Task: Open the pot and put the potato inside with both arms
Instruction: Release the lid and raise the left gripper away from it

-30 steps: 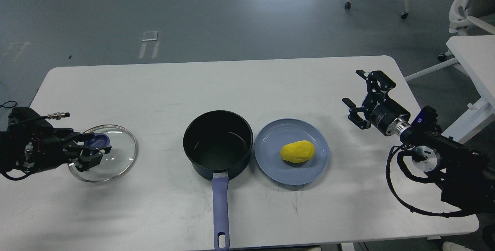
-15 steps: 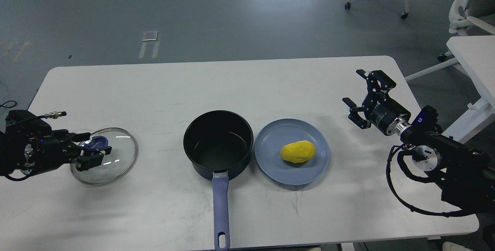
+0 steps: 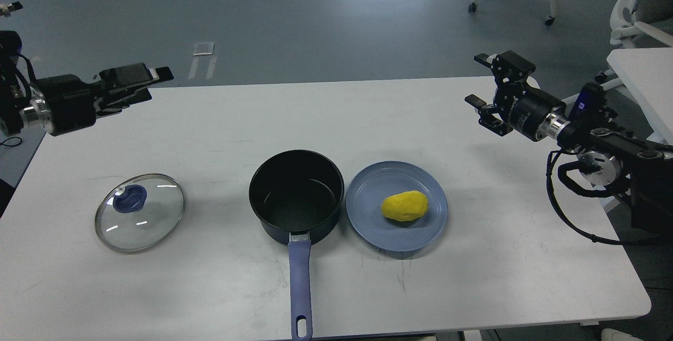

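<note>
Nearest me, the long blue-purple handle of the dark navy saucepan (image 3: pixel 297 194) runs straight toward the front edge of the white tabletop (image 3: pixel 336 110), and the pot itself stands open and empty in the middle, black inside. Just to its right, rims almost touching, is the flat blue-grey plate (image 3: pixel 368 220) with the smooth bright-yellow oval potato (image 3: pixel 405 206) lying on it, long axis running roughly left to right, tilted a little up at the right end. Well off to the pot's left the round glass lid with the blue knob (image 3: pixel 140 212) lies flat on the tabletop, free of any grip. Farther back, my right gripper (image 3: pixel 486 91) hangs above the far right part of the tabletop, jaws apart and empty; the potato lies forward and to the left of it, lower down, with nothing between. My left gripper (image 3: pixel 141 78) is up over the far left edge, holding nothing; from here I cannot tell whether its jaws are apart or together. I judge the lid step done and the potato step not yet begun. The right arm is plainly the nearer one, so I would bring it down and inward, closing across the potato's short axis, then carry it left over the rim
</note>
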`<act>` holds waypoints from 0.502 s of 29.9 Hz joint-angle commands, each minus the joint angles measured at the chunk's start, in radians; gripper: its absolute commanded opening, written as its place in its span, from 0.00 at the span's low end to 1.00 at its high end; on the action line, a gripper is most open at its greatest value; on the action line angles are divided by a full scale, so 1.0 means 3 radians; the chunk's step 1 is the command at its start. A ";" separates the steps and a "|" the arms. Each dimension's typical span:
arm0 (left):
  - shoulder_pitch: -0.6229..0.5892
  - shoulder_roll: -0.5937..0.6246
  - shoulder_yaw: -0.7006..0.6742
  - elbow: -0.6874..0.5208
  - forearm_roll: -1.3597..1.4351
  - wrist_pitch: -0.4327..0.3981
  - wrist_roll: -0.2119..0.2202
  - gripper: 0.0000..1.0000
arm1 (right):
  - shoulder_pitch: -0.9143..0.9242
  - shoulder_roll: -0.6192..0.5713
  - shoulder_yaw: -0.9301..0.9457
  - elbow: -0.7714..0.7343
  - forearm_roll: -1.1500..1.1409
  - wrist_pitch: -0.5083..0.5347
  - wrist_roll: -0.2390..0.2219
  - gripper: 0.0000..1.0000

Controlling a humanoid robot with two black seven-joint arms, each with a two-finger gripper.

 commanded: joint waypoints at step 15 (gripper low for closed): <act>0.0755 -0.0679 -0.0301 0.0613 -0.2158 -0.0117 -0.0001 0.98 | 0.1503 -0.0237 -0.1372 0.1052 -0.2457 0.0000 0.0000 0.99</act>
